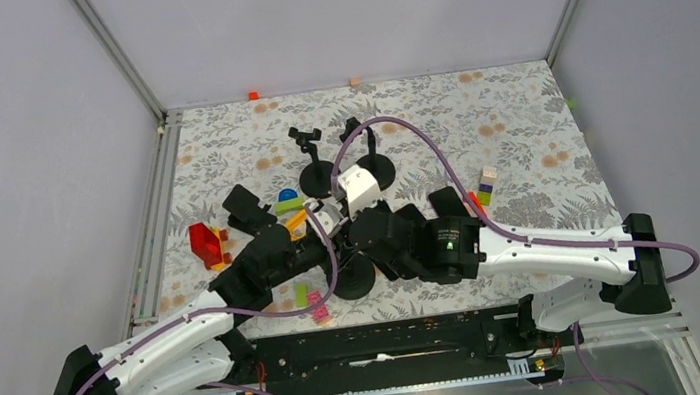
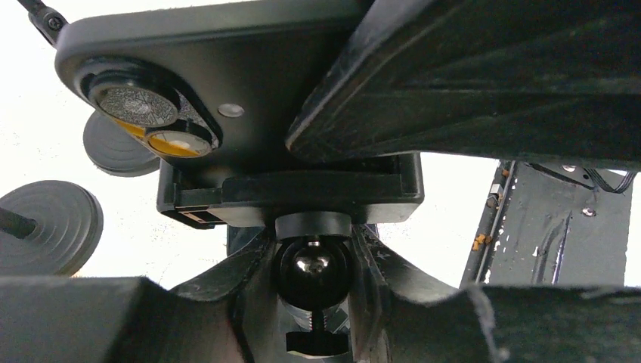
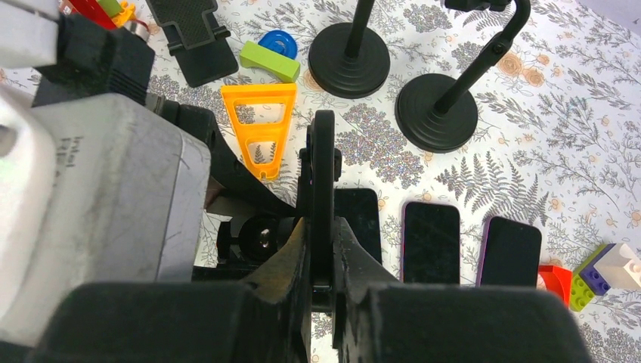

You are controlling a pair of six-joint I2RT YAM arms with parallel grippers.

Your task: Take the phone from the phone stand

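– Phone (image 3: pixel 323 174) position?
– Mid-bench, seated in the stand (image 2: pixel 302 193). Seen edge-on from the right wrist; from the left wrist its black back and camera bump show above the cradle.

– Right pincer (image 3: pixel 323 261)?
– Clenched on the phone's edge, one finger on each face.

– Left pincer (image 2: pixel 311 283)?
– Clamped on the stand just under the cradle, fingers pressed to both sides of the ball joint.

– Stand base?
– Round, black, flat on the bench (image 3: pixel 574 151), between the two arms in the top view.

– Surroundings?
– Two spare stands (image 3: pixel 438 110) beyond, near each other. Three flat phones (image 3: pixel 431 242) face-up in a row, to the right of the held one in the right wrist view. Orange frame (image 3: pixel 261 125) just left of the phone's edge, lying flat. Toy blocks (image 3: pixel 605 276) at the far right.
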